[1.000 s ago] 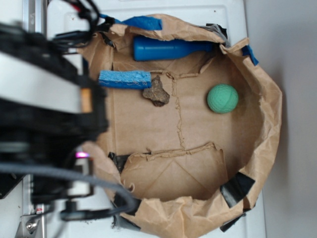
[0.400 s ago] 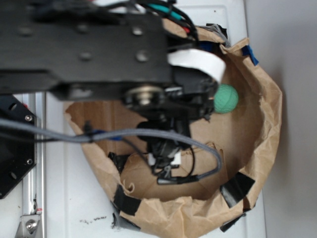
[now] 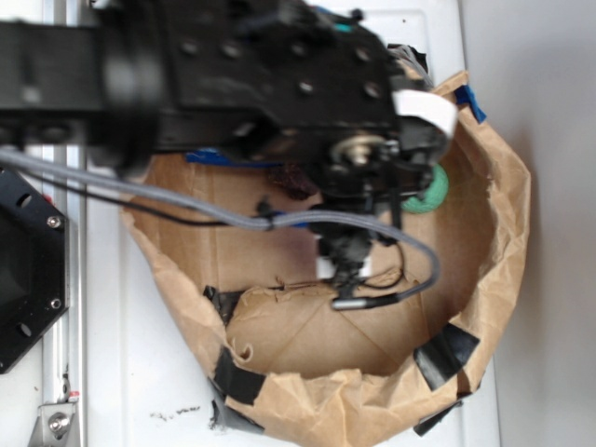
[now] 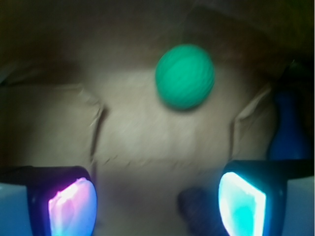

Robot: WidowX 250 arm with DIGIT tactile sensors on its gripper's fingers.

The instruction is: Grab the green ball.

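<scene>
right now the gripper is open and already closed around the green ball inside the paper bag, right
Not quite. The gripper is open, but the green ball lies apart, ahead of the fingers, untouched on the floor of the paper bag. The wrist view shows the gap.

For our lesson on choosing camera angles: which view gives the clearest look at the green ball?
The wrist view. There the green ball shows whole and unblocked on the brown paper, ahead of the open claw. In the exterior view the arm covers most of it; only a green sliver peeks out beside the arm.
</scene>
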